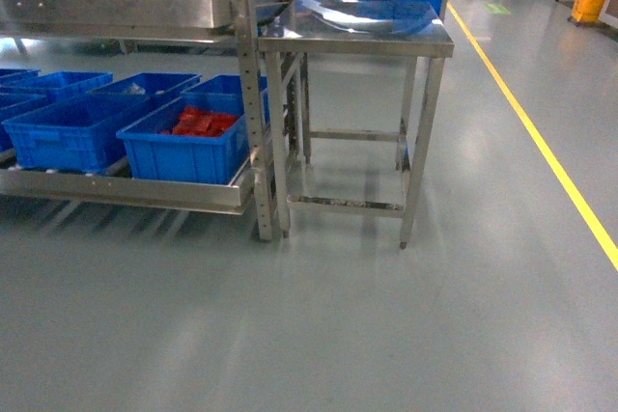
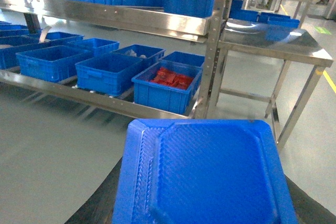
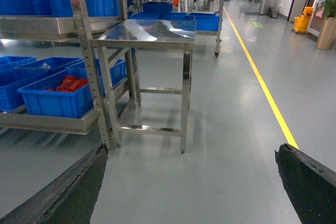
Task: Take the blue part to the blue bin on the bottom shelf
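Note:
The blue part (image 2: pixel 202 174), a flat ribbed plastic piece, fills the lower left wrist view. My left gripper (image 2: pixel 199 192) is shut on it, and its dark fingers (image 2: pixel 97 208) show at both sides. Ahead, the bottom shelf (image 2: pixel 94 98) carries several blue bins, and the nearest blue bin (image 2: pixel 167 87) holds red pieces. In the head view the same shelf (image 1: pixel 126 190) and bin (image 1: pixel 188 147) lie at the left; neither gripper shows there. My right gripper (image 3: pixel 191 156) is open over bare floor with nothing between its fingers (image 3: pixel 310 182).
A steel-topped table (image 1: pixel 362 41) stands right of the rack, against its upright post (image 1: pixel 253 94). An upper shelf (image 1: pixel 116 12) carries more blue bins. A yellow floor line (image 1: pixel 541 142) runs along the right. Grey floor lies in front.

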Controlling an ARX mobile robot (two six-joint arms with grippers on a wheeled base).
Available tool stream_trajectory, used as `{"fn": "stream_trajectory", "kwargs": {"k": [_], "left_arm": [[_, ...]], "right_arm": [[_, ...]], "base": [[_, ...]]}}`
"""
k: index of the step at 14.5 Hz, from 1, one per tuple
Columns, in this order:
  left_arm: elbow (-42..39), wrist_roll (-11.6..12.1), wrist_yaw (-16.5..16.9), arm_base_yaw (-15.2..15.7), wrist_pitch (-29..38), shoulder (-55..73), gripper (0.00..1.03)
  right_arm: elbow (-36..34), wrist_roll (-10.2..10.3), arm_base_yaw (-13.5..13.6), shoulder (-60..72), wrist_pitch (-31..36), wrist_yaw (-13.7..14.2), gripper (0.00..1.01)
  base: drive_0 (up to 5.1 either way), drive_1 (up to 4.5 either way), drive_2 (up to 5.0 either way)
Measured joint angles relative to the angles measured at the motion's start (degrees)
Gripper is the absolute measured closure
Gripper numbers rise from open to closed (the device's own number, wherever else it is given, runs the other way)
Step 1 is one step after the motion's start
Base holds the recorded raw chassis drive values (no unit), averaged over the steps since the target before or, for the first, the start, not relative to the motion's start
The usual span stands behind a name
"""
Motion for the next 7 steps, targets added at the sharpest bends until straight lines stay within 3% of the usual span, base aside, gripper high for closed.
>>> {"fn": "stream_trajectory", "kwargs": {"k": [7], "left_arm": [[0.0, 0.0, 0.0, 0.0, 0.2, 0.0, 0.6]], "right_arm": [[0.0, 0.0, 0.0, 0.0, 0.0, 0.0, 0.03]], "base": [[0.0, 4.12, -4.1]]}}
